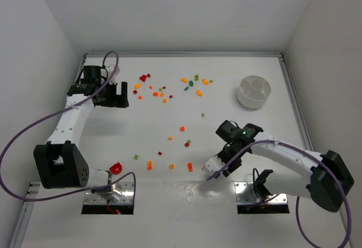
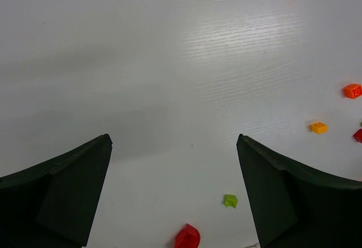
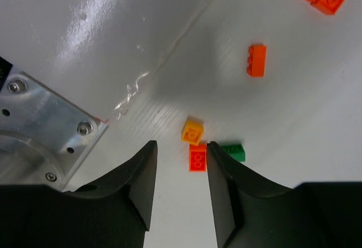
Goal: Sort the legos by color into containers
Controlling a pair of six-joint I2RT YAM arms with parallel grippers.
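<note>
Left arm (image 1: 70,120) is stretched to the far-left corner of the table (image 1: 113,135). Left gripper (image 2: 174,137) is spread wide, nothing held. Legos (image 1: 182,128) are scattered over the table's middle. Right arm (image 1: 288,154) is bent low by the near edge. Right gripper (image 3: 181,144) is half-closed, not clamped. A red-orange brick (image 3: 198,157) is seen between its fingers in the wrist view only. The dish (image 1: 249,102) is set near the far-right corner, contents unreadable.

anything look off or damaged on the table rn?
Two things. The table surface has a ragged scratch along a seam beside a metal mount plate. A red curved piece by the left arm's base looks larger than the legos and not brick-shaped. The scattered legos fit an unfinished sort; the dish sits upright.
</note>
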